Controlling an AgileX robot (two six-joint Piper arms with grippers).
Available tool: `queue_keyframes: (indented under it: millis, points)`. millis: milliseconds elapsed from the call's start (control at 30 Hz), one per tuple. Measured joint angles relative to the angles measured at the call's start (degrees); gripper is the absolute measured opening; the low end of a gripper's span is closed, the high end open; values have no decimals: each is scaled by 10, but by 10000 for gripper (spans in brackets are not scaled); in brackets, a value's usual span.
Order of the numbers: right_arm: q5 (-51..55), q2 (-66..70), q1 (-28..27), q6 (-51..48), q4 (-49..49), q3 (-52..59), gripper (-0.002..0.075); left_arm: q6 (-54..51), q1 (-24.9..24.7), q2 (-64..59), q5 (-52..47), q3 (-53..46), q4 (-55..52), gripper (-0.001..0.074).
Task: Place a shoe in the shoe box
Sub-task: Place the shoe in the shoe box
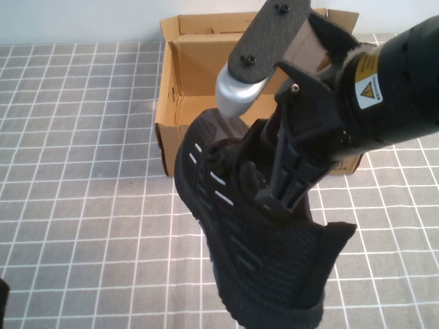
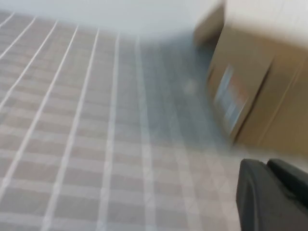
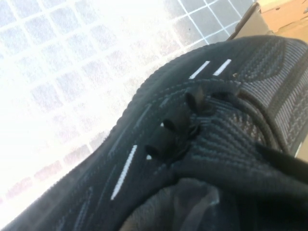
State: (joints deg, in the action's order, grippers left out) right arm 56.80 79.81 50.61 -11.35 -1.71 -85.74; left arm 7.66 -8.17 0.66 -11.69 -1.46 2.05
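Note:
My right gripper (image 1: 276,200) is shut on the black knit shoe (image 1: 254,267) at its collar and holds it in the air, toe towards the box. The shoe hangs in front of the open brown cardboard shoe box (image 1: 199,62), which stands at the back of the table. In the right wrist view the shoe (image 3: 192,134) fills the frame, with its laces and white dash marks, and a corner of the box (image 3: 284,14) shows beyond it. My left gripper (image 2: 270,192) is low at the near left with its fingers together and empty. The box (image 2: 260,96) lies ahead of it.
The table is covered by a grey cloth with a white grid (image 1: 82,137). The right arm's body (image 1: 391,82) hides the box's right part. A white wall runs behind the box.

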Motion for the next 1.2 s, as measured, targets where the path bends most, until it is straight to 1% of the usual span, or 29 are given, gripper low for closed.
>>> queue_keyframes:
  millis: [167, 333, 433, 600, 667, 767, 900, 1067, 1167, 1200]
  points:
    - [-9, 0, 0, 33, 0, -8, -6, 38, 0, 0, 108, 0, 47, -1]
    - [-6, 11, 0, 69, -10, -35, -6, 78, 0, 0, 147, 0, 51, -1]
    - [21, 31, 0, 99, -24, -64, -6, 90, -10, -4, 79, 37, 52, -1]
    - [80, 77, 0, 120, -52, -121, -7, 61, -22, -82, -74, 163, 48, -1]
    - [93, 93, 0, 121, -61, -144, -7, 29, -23, -129, -125, 216, 48, -1]
    - [113, 115, 0, 121, -74, -172, -7, -26, -23, -199, -171, 279, 58, -1]
    - [124, 132, -18, 121, -77, -198, -7, -159, -23, -295, -210, 351, 113, -1]
    - [130, 151, -71, 121, -54, -228, -7, -357, -23, -417, -236, 422, 266, -1]
    - [136, 163, -111, 121, -27, -243, -7, -459, -33, -484, -239, 458, 355, -1]
    - [140, 166, -122, 121, -20, -248, -7, -478, -39, -507, -237, 472, 373, -1]
